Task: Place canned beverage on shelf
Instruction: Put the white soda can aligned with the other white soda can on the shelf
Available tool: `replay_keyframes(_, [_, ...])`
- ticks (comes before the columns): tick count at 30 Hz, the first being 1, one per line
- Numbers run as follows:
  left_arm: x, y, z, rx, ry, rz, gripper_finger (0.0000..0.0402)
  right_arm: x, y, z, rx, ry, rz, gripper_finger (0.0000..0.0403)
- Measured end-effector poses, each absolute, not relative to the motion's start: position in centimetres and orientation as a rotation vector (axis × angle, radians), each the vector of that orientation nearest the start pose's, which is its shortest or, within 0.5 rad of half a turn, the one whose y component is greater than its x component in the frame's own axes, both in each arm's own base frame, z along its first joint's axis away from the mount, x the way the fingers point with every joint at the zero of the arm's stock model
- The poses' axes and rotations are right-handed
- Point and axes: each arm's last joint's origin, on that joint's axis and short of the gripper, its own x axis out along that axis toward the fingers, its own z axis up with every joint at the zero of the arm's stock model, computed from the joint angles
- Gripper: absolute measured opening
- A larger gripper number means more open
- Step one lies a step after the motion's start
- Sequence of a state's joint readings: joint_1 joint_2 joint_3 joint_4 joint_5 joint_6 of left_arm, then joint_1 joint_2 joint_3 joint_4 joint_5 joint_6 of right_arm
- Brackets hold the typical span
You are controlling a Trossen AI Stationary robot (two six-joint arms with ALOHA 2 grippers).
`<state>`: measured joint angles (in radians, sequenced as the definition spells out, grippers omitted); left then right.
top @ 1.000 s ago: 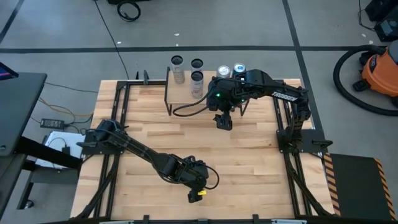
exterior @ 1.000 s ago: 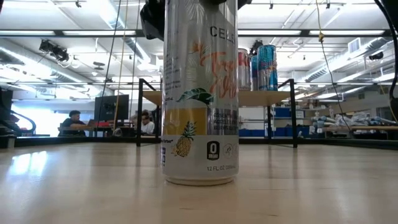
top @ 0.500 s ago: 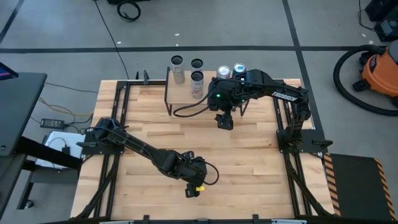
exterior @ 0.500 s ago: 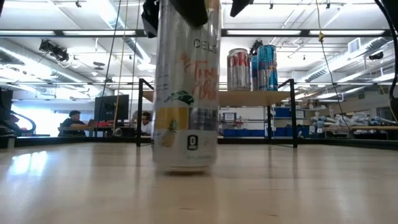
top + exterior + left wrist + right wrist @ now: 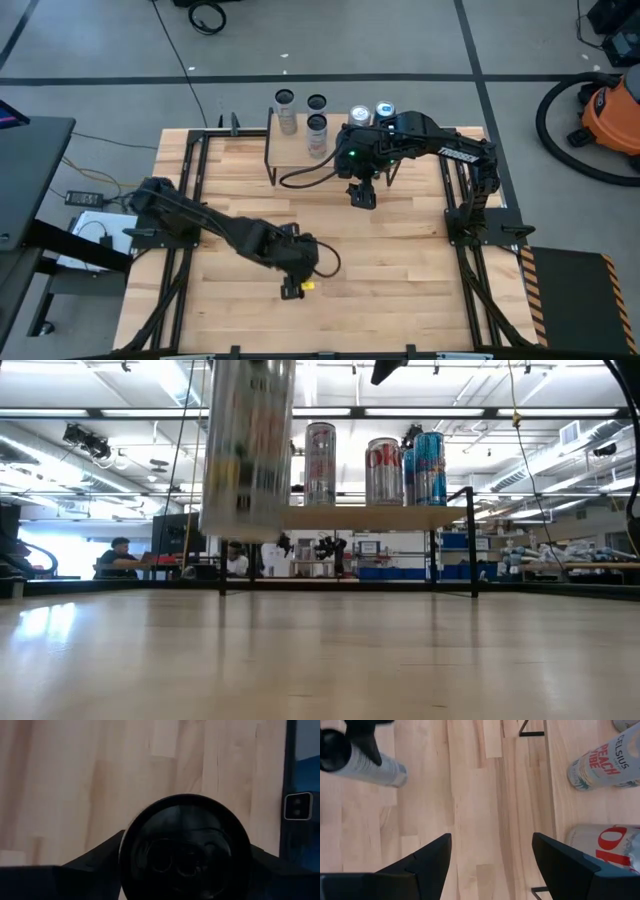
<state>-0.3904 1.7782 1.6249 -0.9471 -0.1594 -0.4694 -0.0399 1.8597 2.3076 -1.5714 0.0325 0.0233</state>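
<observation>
My left gripper (image 5: pixel 293 287) is shut on a silver canned beverage with a colourful print (image 5: pixel 247 450), held above the table's near middle. In the left wrist view I look down on the can's dark top (image 5: pixel 185 847). The shelf (image 5: pixel 350 517), a light wooden plank on thin black legs, stands at the table's far edge (image 5: pixel 340 150) with several cans on it. My right gripper (image 5: pixel 362 197) is open and empty, hovering just near of the shelf (image 5: pixel 560 770). My left gripper pinches the can's side wall just below the top rim (image 5: pixel 131 851) between its two fingers, one on each side (image 5: pixel 100 857). The fingers come from above, pointing down. The can hangs upright, its base (image 5: pixel 240 530) lifted clear of the table.
On the shelf stand a Celsius can (image 5: pixel 605 760), a red-and-silver cola can (image 5: pixel 605 845) and others (image 5: pixel 430 468). Open wooden table top (image 5: pixel 400 270) lies between the held can and the shelf. People sit in the room behind (image 5: pixel 120 555).
My left gripper has risen and gone toward the table's left and far edges with the can. The can, which stood on the table a second ago, is now lifted clear and still upright.
</observation>
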Motion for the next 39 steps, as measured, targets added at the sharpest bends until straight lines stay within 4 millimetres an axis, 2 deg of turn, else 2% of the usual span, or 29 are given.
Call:
replay_keyframes(5, [32.6, -10.8, 32.8, -0.093, 1.048, 0.046, 0.0274, 32.6, -1.4, 43.5, 0.025, 1.107, -0.077, 0.0285])
replay_keyframes(12, [30.9, -5.8, 35.4, -0.063, 1.034, 0.031, 0.0274, 32.0, -1.3, 44.0, 0.029, 1.088, -0.071, 0.0285])
replay_keyframes(21, [29.1, 0.8, 37.2, 0.04, 1.021, 0.05, 0.0275, 31.6, -1.3, 44.4, 0.027, 1.075, -0.068, 0.0285])
replay_keyframes(28, [27.5, 5.6, 37.5, 0.106, 1.075, 0.109, 0.0275, 31.6, -0.6, 44.4, -0.004, 1.075, -0.038, 0.0285])
replay_keyframes(34, [27.2, 8.3, 37.8, 0.196, 1.05, 0.068, 0.0275, 31.6, 0.3, 44.4, -0.023, 1.075, -0.009, 0.0285])
replay_keyframes(39, [26.4, 9.4, 40.0, 0.238, 0.983, 0.051, 0.0275, 31.6, 0.9, 44.4, -0.033, 1.075, 0.007, 0.0285])
